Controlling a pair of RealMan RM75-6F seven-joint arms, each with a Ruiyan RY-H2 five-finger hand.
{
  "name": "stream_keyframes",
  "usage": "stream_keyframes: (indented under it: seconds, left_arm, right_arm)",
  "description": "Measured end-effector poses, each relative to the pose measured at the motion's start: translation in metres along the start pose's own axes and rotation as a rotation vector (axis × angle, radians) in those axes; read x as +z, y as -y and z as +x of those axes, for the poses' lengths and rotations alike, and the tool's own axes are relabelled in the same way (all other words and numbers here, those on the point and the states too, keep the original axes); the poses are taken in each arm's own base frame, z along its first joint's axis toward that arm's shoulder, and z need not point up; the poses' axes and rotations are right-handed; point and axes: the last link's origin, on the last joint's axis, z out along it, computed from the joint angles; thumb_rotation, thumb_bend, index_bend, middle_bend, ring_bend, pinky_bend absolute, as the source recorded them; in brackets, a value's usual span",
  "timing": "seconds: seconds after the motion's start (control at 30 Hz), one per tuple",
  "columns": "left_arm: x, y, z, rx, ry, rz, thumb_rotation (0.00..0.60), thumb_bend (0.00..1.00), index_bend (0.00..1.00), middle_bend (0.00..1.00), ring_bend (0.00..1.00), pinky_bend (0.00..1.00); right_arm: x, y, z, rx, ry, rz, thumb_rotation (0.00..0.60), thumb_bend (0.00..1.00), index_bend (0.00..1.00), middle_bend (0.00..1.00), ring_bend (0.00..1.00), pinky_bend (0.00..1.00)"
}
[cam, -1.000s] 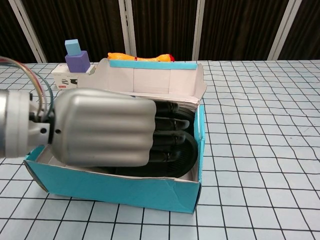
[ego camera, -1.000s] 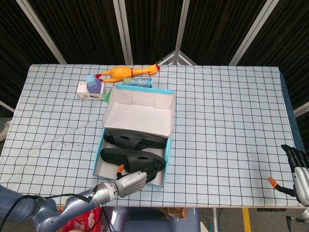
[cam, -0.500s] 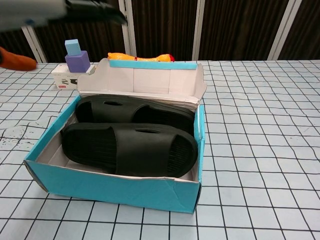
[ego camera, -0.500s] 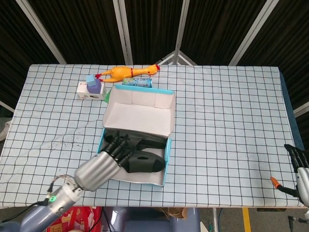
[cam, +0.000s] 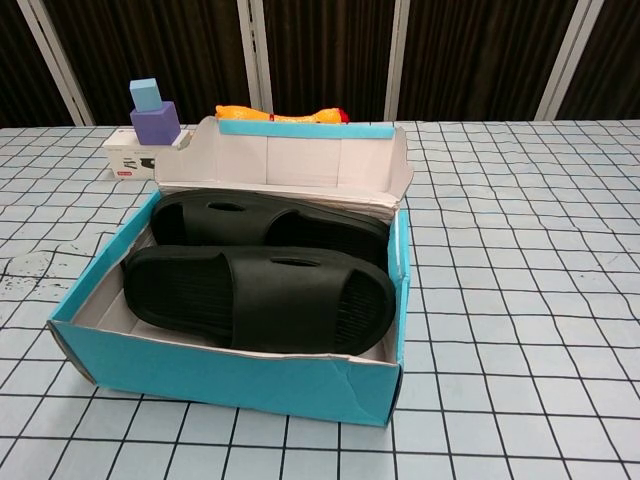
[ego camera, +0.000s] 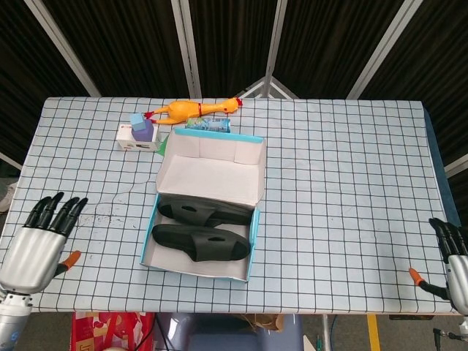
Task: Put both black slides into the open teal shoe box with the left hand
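Both slides (ego camera: 201,227) side by side in teal box (ego camera: 248,252); rubber chicken (ego camera: 191,109), blocks (ego camera: 142,126) behind it.
Left robot hand (ego camera: 33,245) spread, empty, over near table corner; right robot hand (ego camera: 452,257) likewise.

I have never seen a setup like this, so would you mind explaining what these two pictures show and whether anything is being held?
This is a two-armed robot with humanlike hands at a checked table. The head view looks down from above; the chest view looks forward from lower down. Both black slides lie side by side in the open teal shoe box. Behind it sit a rubber chicken and small blocks on a white box. The left hand and right hand, seen only from above, hold nothing, fingers apart, at the table's near corners.
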Motion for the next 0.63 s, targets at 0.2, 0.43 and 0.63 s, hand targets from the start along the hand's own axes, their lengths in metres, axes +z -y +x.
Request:
stream_keyframes:
  seconds: [0.2, 0.43, 0.63]
  left_arm:
    - [-0.013, 0.055, -0.042, -0.163, 0.054, 0.187, 0.6, 0.25, 0.05, 0.1, 0.06, 0.12]
    - [-0.017, 0.074, -0.065, -0.21, 0.057, 0.261, 0.6, 0.25, 0.05, 0.11, 0.06, 0.12]
    - [-0.021, 0.08, -0.063, -0.241, 0.007, 0.265, 0.6, 0.25, 0.05, 0.11, 0.06, 0.12]
  right_arm:
    - [0.0, 0.0, 0.0, -0.04, -0.039, -0.005, 0.6, 0.25, 0.05, 0.09, 0.07, 0.04]
    - [0.002, 0.002, 0.0, -0.048, -0.046, -0.006, 0.6, 0.25, 0.05, 0.09, 0.07, 0.04]
    - [0.002, 0.001, 0.0, -0.055, -0.053, -0.018, 0.6, 0.25, 0.05, 0.09, 0.07, 0.04]
